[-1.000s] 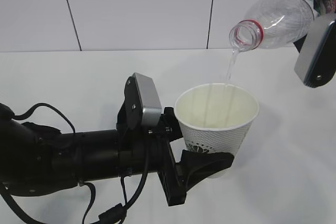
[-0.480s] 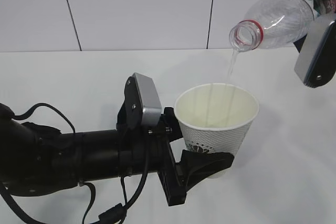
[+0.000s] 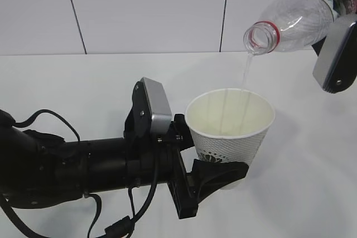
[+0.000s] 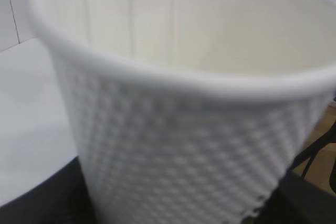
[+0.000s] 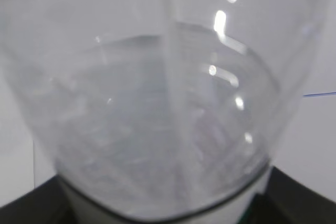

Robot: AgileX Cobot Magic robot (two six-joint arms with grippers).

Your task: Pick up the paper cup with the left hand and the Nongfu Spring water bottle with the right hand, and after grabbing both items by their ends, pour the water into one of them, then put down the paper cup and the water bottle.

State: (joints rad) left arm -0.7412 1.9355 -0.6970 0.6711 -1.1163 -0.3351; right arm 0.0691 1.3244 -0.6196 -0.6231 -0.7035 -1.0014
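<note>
The white paper cup (image 3: 230, 129) is held upright above the table, my left gripper (image 3: 215, 174) shut on its lower part; its dimpled wall fills the left wrist view (image 4: 178, 150). The clear Nongfu Spring water bottle (image 3: 293, 20) with the red neck ring is tilted mouth-down at the upper right, held near its base by my right gripper (image 3: 334, 32). A thin stream of water (image 3: 245, 71) falls from the bottle's mouth into the cup. In the right wrist view the bottle (image 5: 157, 103) fills the frame with water inside it.
A white table (image 3: 67, 82) lies under both arms, and a white panelled wall (image 3: 139, 9) stands behind it. The left arm's black body with cables (image 3: 67, 176) takes up the lower left.
</note>
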